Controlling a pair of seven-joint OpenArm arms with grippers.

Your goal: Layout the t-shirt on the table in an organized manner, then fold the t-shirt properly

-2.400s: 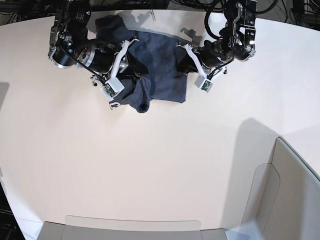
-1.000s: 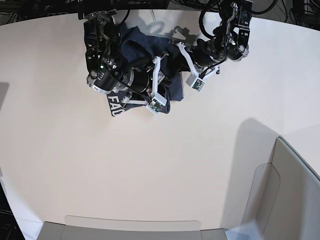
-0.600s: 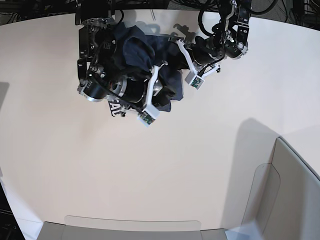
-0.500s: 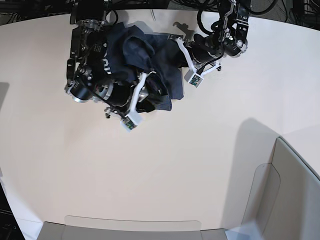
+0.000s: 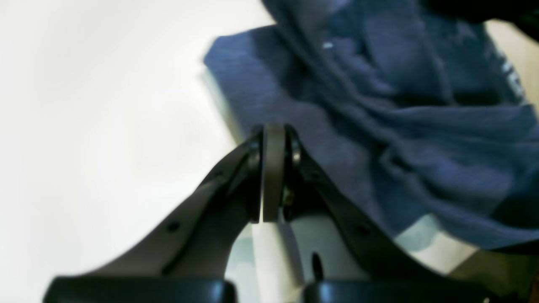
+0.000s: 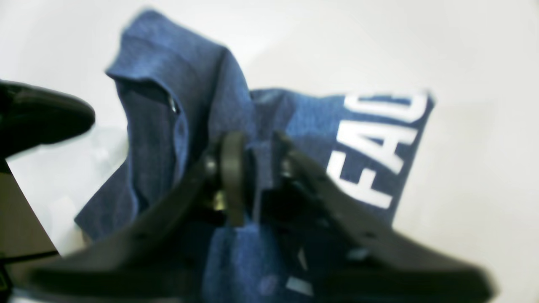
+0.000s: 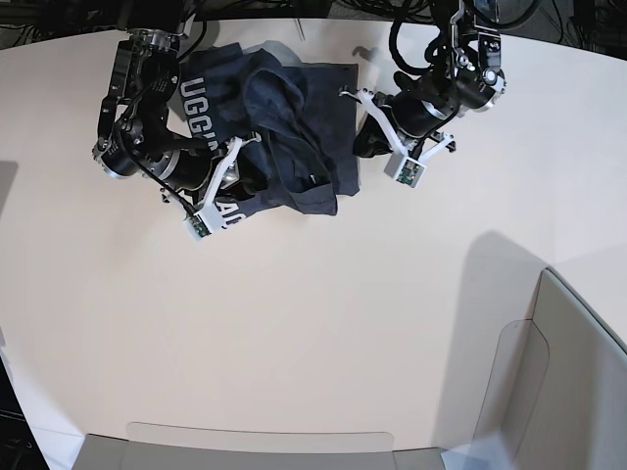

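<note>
Right gripper [image 6: 252, 176]: swung from over the middle of the dark navy-grey cotton t-shirt [image 7: 284, 127] out to its printed edge, jaws parted from nearly shut to slightly open. T-shirt: bunched heap drawn wider across the off-white table [image 7: 294, 333], with white lettering [image 7: 201, 103] newly exposed. Left gripper [image 5: 273, 168]: shifted slightly outward along the shirt's edge.

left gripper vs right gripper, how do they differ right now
The left gripper has its fingers pressed flat together with no cloth between them, at the plain edge of the t-shirt. The right gripper shows a narrow gap between its fingers with no cloth in it, beside the white lettering. In the base view the left gripper sits at the t-shirt's right side, the right gripper at its left. Both have dark fingers and hang well above the table.
</note>
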